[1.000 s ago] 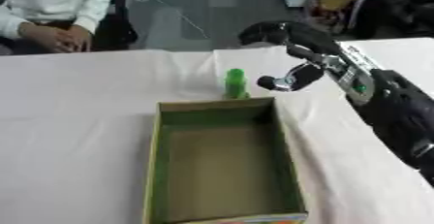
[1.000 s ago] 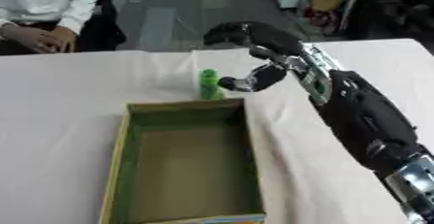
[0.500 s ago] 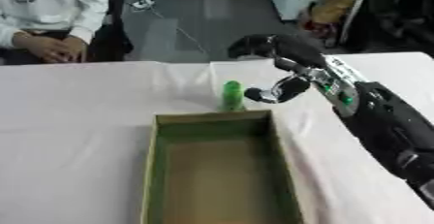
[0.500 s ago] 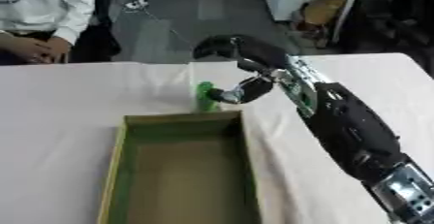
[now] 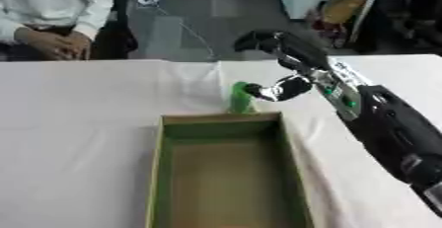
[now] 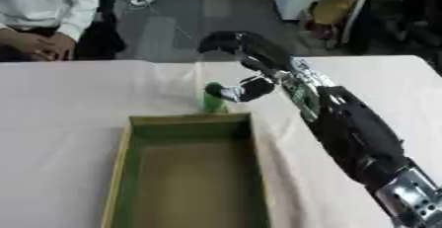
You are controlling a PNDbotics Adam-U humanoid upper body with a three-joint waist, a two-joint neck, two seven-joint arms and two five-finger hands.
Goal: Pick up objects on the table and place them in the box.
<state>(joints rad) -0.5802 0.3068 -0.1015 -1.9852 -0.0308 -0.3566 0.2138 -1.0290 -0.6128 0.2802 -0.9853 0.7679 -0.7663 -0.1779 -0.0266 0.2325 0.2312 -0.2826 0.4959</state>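
White cloth covers the table from edge to edge, and beyond its far side I see dark floor, some clutter against the back wall, and a seated person in a white top at the upper left with hands folded, touching nothing on the table.

My right arm comes in from the lower right and stretches diagonally toward the middle of the table. My right hand is at the end of it, above the box's far right part. Its fingers arch forward and over, spread apart from the thumb, which curls in low toward the green object. The thumb tip sits higher than the object and nearer to me, not touching it, and the fingers are well clear of it, so I read the hand as wide and not closed on anything.

That green object is a small, slim thing standing upright on the cloth, long axis vertical, its top pointing up toward the hand. It stands just outside the box's far wall, near the far right corner, close enough that I cannot tell whether it touches the cardboard.

My box is open-topped cardboard with green walls and a brown floor, long axis running away from me.

My left hand shows in neither view.
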